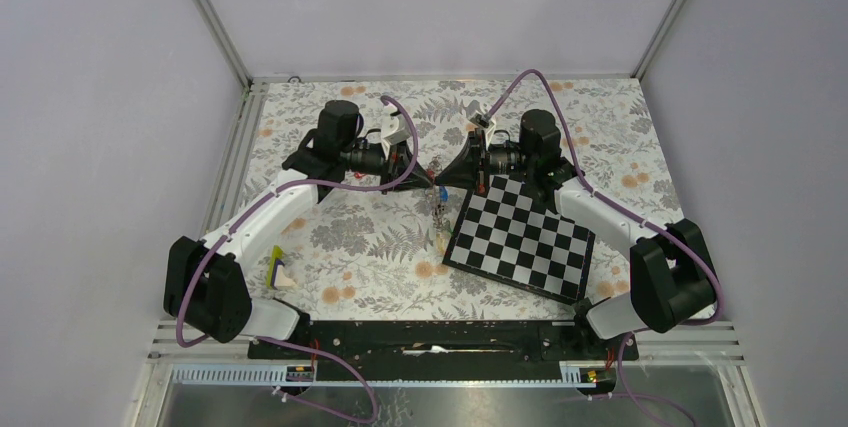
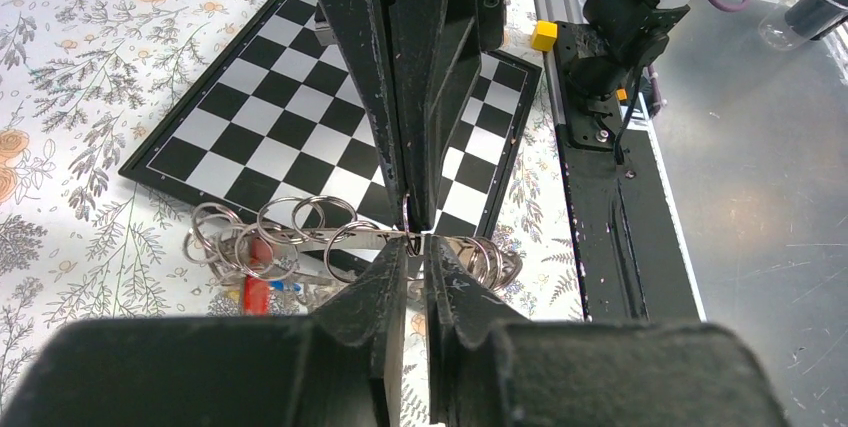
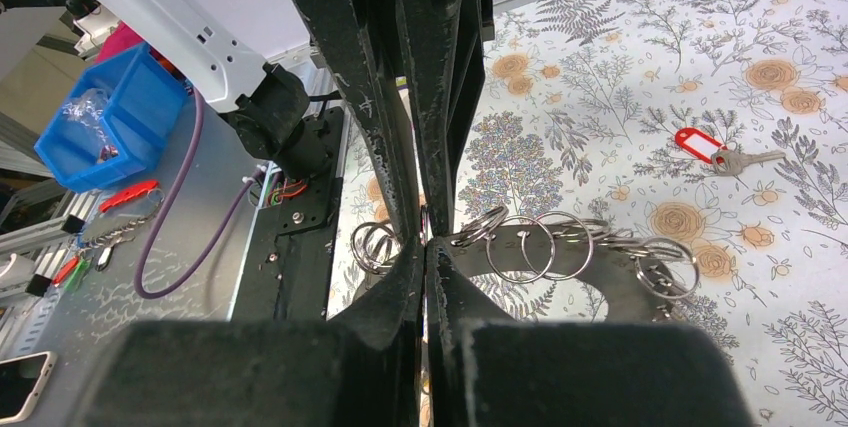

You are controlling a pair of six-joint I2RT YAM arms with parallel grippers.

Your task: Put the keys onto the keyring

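Observation:
The keyring hangs in the air between both arms, just left of the chessboard. It is a flat silvery metal band carrying several small split rings. A red key and a blue one dangle under it. My right gripper is shut, pinching at the band's edge where a thin split ring stands. My left gripper meets it tip to tip from the other side. Its jaws stand a sliver apart around that same ring, and I cannot tell whether they grip. Another red-tagged key lies on the cloth.
The chessboard lies tilted on the floral cloth right of centre, under the right arm. A small yellow-tagged piece lies near the left arm's base. The black base rail runs along the near edge. A blue bin stands off the table.

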